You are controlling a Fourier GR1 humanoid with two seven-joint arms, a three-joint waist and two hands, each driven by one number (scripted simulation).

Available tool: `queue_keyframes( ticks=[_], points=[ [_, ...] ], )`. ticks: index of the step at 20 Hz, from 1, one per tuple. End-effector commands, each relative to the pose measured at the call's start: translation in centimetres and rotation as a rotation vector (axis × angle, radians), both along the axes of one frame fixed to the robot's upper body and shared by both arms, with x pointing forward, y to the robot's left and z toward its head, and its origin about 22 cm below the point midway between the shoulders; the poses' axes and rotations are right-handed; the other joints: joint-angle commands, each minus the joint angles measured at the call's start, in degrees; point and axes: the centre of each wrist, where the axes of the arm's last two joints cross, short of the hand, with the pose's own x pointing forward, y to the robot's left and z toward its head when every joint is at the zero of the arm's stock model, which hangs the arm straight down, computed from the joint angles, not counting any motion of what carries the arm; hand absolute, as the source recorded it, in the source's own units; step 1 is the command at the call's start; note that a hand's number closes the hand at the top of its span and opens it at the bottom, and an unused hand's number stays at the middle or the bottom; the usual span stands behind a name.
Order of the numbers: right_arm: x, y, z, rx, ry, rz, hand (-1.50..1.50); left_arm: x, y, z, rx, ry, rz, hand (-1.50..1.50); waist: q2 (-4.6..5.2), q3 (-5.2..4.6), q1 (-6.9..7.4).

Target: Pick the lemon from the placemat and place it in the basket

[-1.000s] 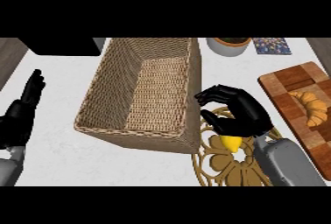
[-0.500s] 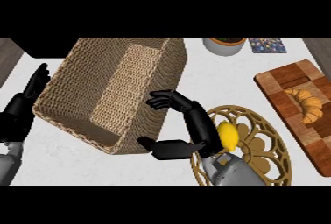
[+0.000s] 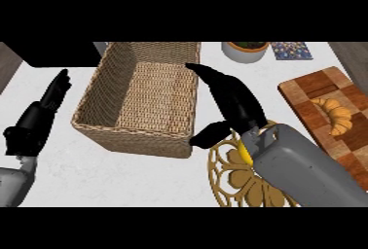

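Your right robot hand [image 3: 229, 99] lies stretched along the right wall of the basket [image 3: 137, 138] in the middle of the frame. Its fingers are straight, its thumb is splayed toward the lower left, and it holds nothing. The lemon [image 3: 246, 153] shows only as a yellow sliver just below the thumb, by the wrist. It lies on the placemat [image 3: 233, 182] at lower centre, and the grey forearm hides the rest of it.

As I judge it, the pick is not yet made. Bring the palm over the fruit before you curl the fingers, and keep clear of the basket wall. The lemon looks smooth and rounded, so it would likely roll if nudged.

The placemat is flat golden openwork in petal shapes. The basket is deep and rectangular, of coarse tan weave.

Your left robot hand [image 3: 32, 126] rests open at the left edge, over the pale desk [image 3: 108, 175].
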Motion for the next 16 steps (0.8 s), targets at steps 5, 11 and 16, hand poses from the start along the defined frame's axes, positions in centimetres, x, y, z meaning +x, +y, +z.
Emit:
queue_keyframes(
  ticks=[5,11,16],
  points=[
    [0.9,0.6,6.8,-0.598,0.233,0.111,-1.5,0.2,-1.0,0.6,-0.012,-0.024,-0.04,0.0,0.5,0.21,1.27],
    [1.9,1.0,12.4,-0.692,0.389,0.173,-1.5,0.4,-1.6,0.8,-0.004,-0.036,-0.024,0.0,1.01,0.44,1.13],
    [3.9,-2.0,10.7,-0.738,0.498,0.147,-1.5,-0.4,-1.6,-0.5,-0.014,-0.021,-0.045,0.0,1.34,0.51,1.24]
  ],
)
